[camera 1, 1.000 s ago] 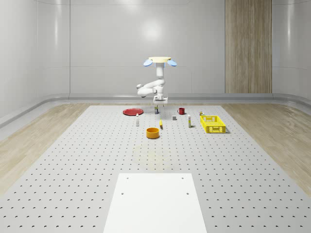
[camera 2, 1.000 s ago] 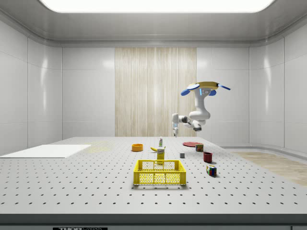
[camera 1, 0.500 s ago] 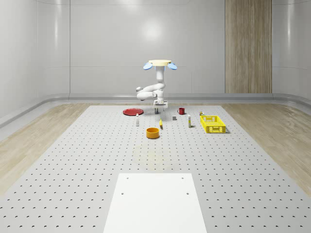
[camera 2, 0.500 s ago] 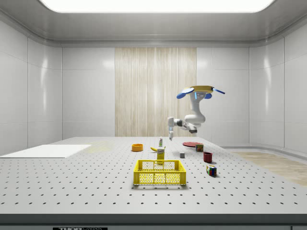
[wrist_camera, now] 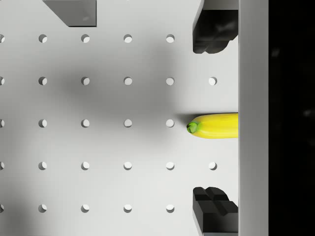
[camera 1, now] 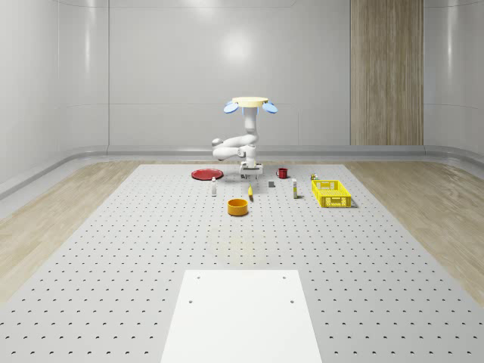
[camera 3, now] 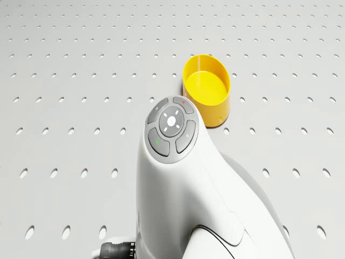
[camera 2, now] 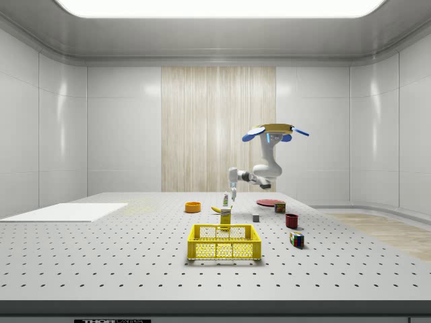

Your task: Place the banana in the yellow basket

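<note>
The drone (camera 1: 249, 101) hovered above the perforated table (camera 1: 151, 249), its gripper (wrist_camera: 215, 120) spread wide over the banana (wrist_camera: 214, 126), half cut off, lying apart from the yellow basket (camera 1: 331, 193).

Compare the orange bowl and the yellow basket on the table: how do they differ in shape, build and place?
The orange bowl is round with solid walls; the yellow basket is rectangular with lattice walls. The bowl is smaller, the basket longer and wider. In the whole-scene view the bowl stands near the middle, below the hovering drone, and the basket stands to its right. Both rest upright and open-topped on the perforated table.
</note>
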{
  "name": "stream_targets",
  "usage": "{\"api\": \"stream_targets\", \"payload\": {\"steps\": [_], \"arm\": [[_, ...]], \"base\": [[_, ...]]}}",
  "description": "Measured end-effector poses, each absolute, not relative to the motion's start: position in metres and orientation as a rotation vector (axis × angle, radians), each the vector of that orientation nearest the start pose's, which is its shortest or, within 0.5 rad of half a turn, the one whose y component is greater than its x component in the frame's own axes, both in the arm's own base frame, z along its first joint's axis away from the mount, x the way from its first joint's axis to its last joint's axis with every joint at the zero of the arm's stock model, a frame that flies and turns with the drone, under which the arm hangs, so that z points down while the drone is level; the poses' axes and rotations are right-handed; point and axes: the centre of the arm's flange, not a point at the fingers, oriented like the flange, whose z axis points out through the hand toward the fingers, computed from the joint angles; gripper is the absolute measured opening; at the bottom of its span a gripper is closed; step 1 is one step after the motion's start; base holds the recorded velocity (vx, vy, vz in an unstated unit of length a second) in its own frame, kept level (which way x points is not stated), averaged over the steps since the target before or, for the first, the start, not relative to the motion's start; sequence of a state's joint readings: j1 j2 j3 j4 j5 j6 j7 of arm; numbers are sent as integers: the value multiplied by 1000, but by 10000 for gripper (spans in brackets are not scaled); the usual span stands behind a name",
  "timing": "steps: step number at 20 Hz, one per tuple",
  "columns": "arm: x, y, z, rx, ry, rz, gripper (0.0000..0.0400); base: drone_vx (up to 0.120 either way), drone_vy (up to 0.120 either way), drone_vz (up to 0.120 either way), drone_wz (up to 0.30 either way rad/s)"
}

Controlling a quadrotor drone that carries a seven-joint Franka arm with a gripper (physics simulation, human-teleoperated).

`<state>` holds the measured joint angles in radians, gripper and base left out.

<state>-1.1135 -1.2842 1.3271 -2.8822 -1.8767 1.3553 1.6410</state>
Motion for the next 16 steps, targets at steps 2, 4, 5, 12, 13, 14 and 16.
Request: {"api": "stream_targets", "payload": {"steps": [2, 4, 5, 12, 13, 14, 16], "arm": [[307, 0, 491, 1, -2, 785, 400], [307, 0, 491, 1, -2, 785, 400], [307, 0, 491, 1, -2, 785, 400], [307, 0, 491, 1, -2, 785, 400], [307, 0, 491, 1, -2, 785, 400], [307, 0, 491, 1, -2, 785, 400], [307, 0, 491, 1, -2, 785, 400]], "base": [[120, -60, -20, 0], [120, 0, 0, 0], [120, 0, 0, 0], [120, 0, -114, 0], [120, 0, -120, 0], [120, 0, -120, 0], [120, 0, -20, 0]]}}
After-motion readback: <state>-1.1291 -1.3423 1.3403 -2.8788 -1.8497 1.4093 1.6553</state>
